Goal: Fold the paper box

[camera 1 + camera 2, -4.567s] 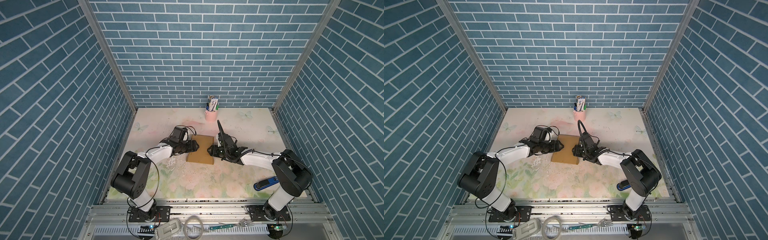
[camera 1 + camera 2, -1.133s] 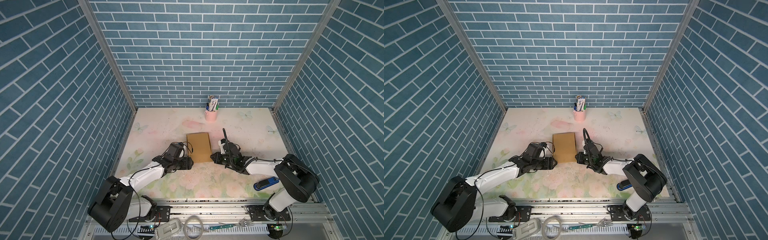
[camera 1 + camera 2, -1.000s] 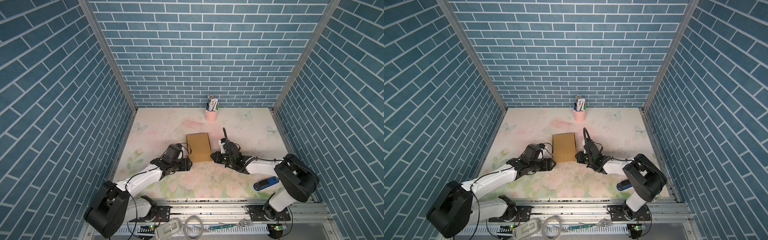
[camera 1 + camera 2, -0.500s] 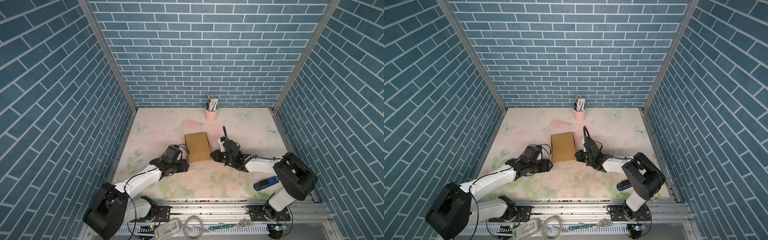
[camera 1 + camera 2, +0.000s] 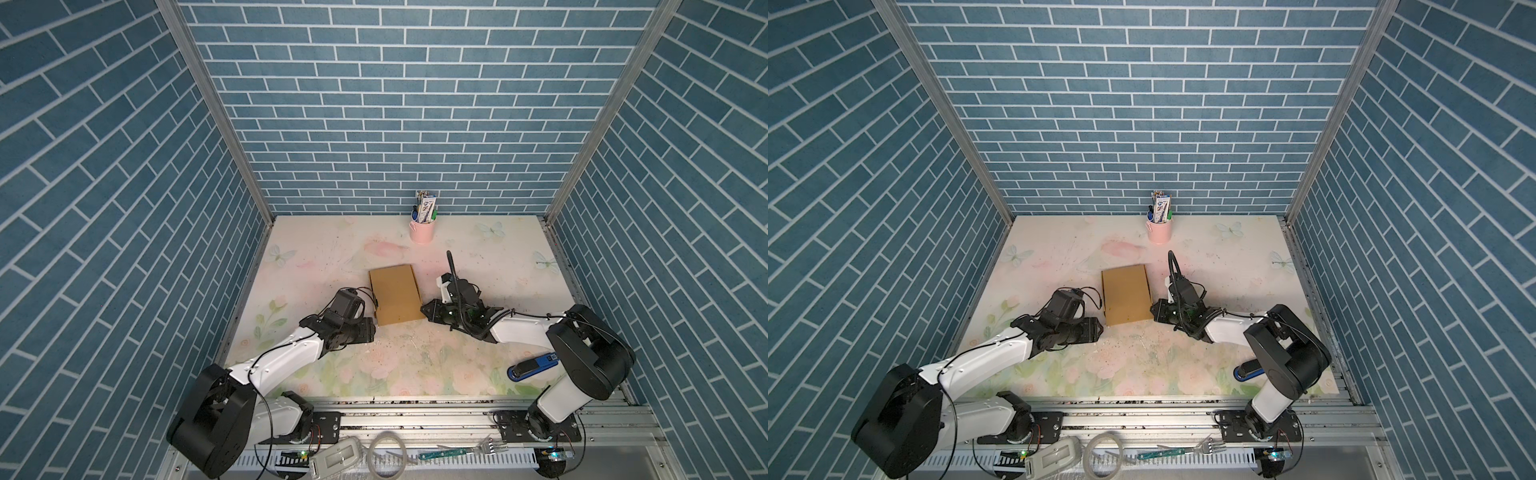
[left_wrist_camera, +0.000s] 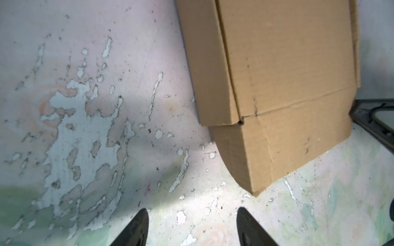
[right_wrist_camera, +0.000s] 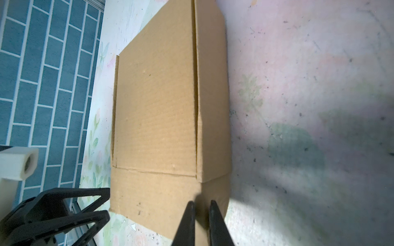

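Note:
The paper box is a closed, shallow brown cardboard box lying flat mid-table, its lid down and its front wall facing the rail. My left gripper sits low just off the box's near left corner, open, with only worn mat between its fingertips. In the left wrist view the box lies ahead, untouched. My right gripper is shut, its tips against the box's near right corner.
A pink cup of pens stands at the back wall. A blue stapler lies by the right arm's base. A fork, a ring and a white tool rest on the front rail. The mat is scuffed and flaking.
Since several seconds ago the box has been turned anticlockwise and shifted slightly left. In the last second the left gripper eased back from the box and the box turned slightly; the right gripper stayed at its corner.

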{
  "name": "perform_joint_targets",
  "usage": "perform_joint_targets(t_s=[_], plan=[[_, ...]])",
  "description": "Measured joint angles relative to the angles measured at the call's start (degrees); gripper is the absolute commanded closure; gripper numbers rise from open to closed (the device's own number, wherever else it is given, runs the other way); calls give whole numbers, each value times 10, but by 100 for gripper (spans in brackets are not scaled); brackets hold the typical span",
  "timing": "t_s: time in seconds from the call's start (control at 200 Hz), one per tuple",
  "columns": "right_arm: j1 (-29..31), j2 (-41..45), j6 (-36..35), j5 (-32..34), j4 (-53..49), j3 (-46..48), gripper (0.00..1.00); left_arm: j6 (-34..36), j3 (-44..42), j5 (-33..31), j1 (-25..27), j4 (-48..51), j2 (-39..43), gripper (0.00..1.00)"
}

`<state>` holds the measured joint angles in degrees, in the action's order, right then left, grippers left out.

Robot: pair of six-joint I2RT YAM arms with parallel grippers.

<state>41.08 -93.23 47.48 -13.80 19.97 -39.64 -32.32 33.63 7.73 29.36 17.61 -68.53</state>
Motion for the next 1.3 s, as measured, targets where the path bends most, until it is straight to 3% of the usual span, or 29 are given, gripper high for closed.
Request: perform_joint_targets(t_s=[0.225,0.66,1.05,1.3], plan=[[-2,-4,-9,-2,0,-2,86,18,82,-4,-23,11,-19,32],[-7,-15,-31,-9,-21,-26,86,113,303,11,-36,-18,-229,28],[-11,-30,-46,-25,-20,-38,87,232,297,124,-42,-181,-301,24],[-16,-44,-64,-45,-19,-46,87,251,247,161,-50,-267,-318,24]])
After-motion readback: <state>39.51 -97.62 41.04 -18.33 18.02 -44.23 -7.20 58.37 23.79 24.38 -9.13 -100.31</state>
